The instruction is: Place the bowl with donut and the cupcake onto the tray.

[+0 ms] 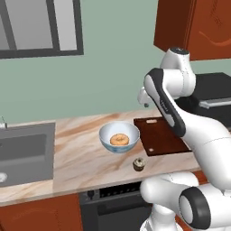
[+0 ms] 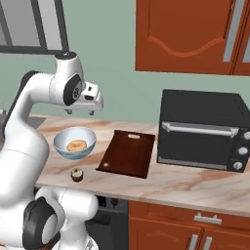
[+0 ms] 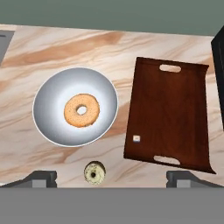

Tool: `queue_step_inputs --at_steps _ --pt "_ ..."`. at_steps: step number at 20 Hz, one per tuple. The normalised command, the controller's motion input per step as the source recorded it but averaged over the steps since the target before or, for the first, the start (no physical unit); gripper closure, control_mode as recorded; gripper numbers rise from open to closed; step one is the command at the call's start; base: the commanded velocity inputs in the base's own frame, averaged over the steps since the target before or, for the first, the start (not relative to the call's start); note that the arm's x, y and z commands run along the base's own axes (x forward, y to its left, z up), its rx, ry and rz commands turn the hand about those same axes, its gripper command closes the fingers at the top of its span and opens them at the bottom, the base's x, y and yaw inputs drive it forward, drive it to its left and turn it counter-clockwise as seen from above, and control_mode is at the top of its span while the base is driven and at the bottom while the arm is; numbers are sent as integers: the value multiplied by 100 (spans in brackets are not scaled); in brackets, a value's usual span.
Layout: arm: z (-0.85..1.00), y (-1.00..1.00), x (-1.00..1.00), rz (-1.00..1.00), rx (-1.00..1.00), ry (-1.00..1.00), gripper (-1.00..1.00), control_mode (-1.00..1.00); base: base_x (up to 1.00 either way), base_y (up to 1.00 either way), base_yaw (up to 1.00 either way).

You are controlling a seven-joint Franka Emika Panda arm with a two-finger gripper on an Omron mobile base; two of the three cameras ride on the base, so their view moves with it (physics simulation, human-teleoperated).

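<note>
**A:** Where is your gripper [image 2: 79,112] right now, and is it carrying anything?

**B:** You have it up in the air, well above the counter [image 1: 76,149], over the space near the bowl [image 1: 119,137]. Its jaws stand wide apart and nothing sits between them; in the hand view your two fingertips [image 3: 41,177] are far apart at the bottom edge.

**A:** And the things you need to move?

**B:** Your bowl rests on the marble counter with the donut [image 3: 82,110] lying flat in its middle. The cupcake [image 3: 94,173] stands by itself on the counter, just in front of the bowl, near the counter's front edge and not touching it. The tray [image 3: 168,113] lies flat to the right of the bowl, close beside it, with nothing of the task on it. A black toaster oven stands further right, just past the tray.
</note>
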Motion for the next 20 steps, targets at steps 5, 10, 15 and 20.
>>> queue_step_inputs --at_steps 5,10,15,20 --pt "0 0 0 0 0 0 -100 100 28 -24 0" --pt "0 0 0 0 0 0 -100 100 29 -13 0" --pt "0 0 0 0 0 0 -100 100 39 -2 0" --pt "0 0 0 0 0 0 -100 100 38 0 0"
